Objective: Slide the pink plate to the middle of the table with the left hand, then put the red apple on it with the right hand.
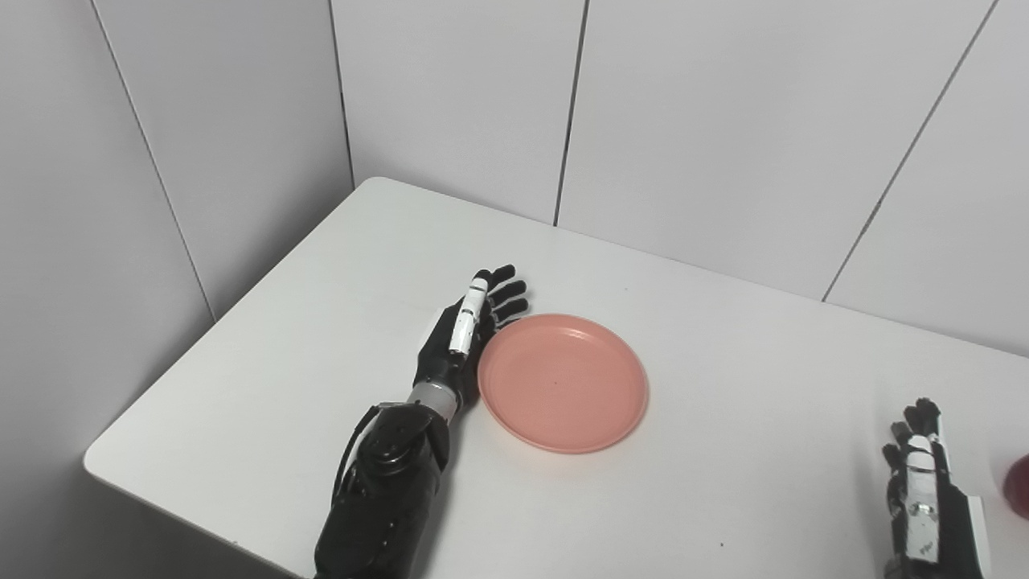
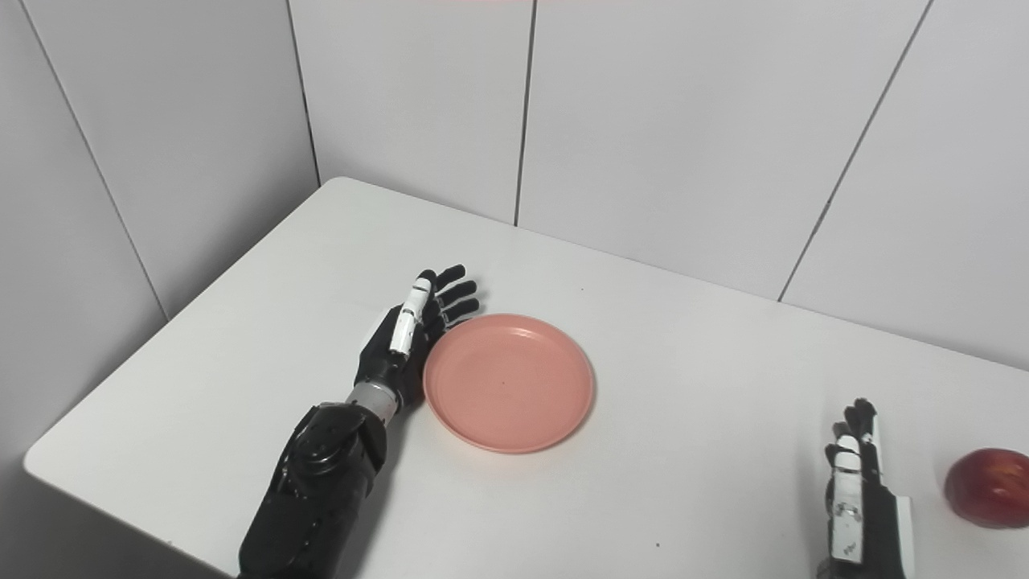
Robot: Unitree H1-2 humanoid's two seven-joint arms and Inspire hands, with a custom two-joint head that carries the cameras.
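The pink plate (image 1: 563,382) lies flat on the white table (image 1: 338,265), left of its middle. My left hand (image 1: 466,330) stands on edge against the plate's left rim, fingers straight and apart, holding nothing. The red apple (image 2: 987,487) rests near the table's right front, only its edge showing in the left eye view. My right hand (image 2: 856,490) is just left of the apple, a short gap apart, fingers extended and open. Its lower part is cut off by the picture's bottom edge.
Grey wall panels (image 1: 723,121) close off the back and left of the table. The table's left front corner (image 1: 96,466) is rounded, and its front edge runs under my left forearm (image 1: 386,498).
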